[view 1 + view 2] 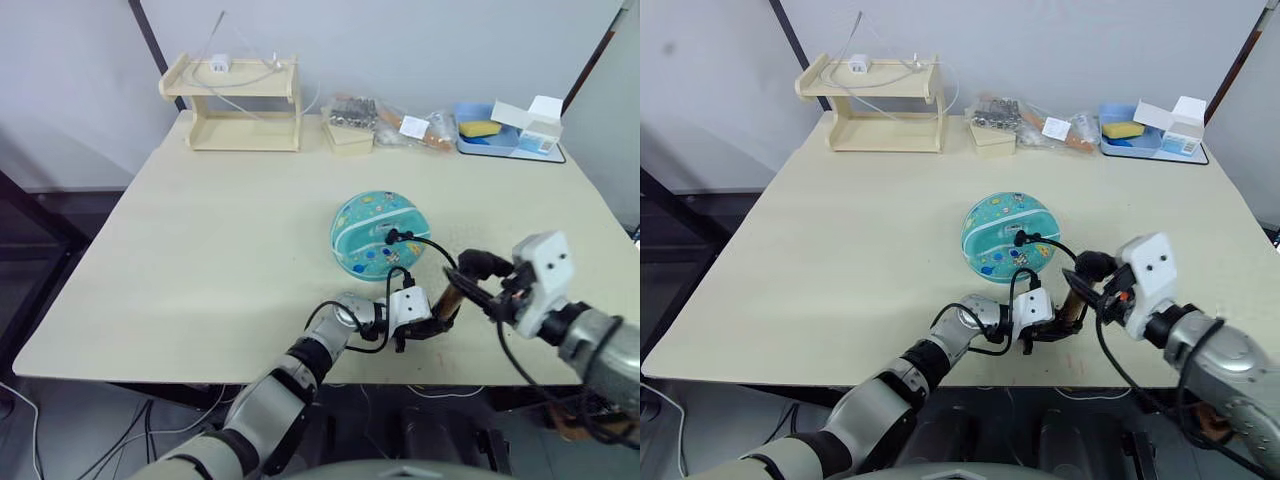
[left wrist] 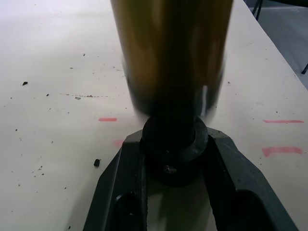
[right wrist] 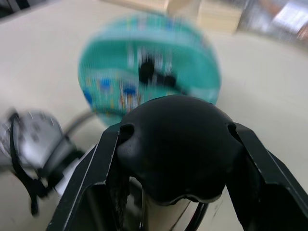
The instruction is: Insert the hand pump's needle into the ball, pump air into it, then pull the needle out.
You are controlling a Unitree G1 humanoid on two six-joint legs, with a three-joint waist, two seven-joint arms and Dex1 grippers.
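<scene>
Two grippers [image 1: 436, 322] [image 1: 478, 272], one hand pump [image 1: 446, 300], one ball [image 1: 378, 232].

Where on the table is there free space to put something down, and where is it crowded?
Free: the wide left half of the table, between the wooden rack and the near edge, and the right side beyond the ball. Crowded: the back edge, with bags and blue tray, and the near edge where both grippers hold the hand pump.

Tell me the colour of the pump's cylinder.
Brass-gold; the hand pump shows it best in the left wrist view.
</scene>
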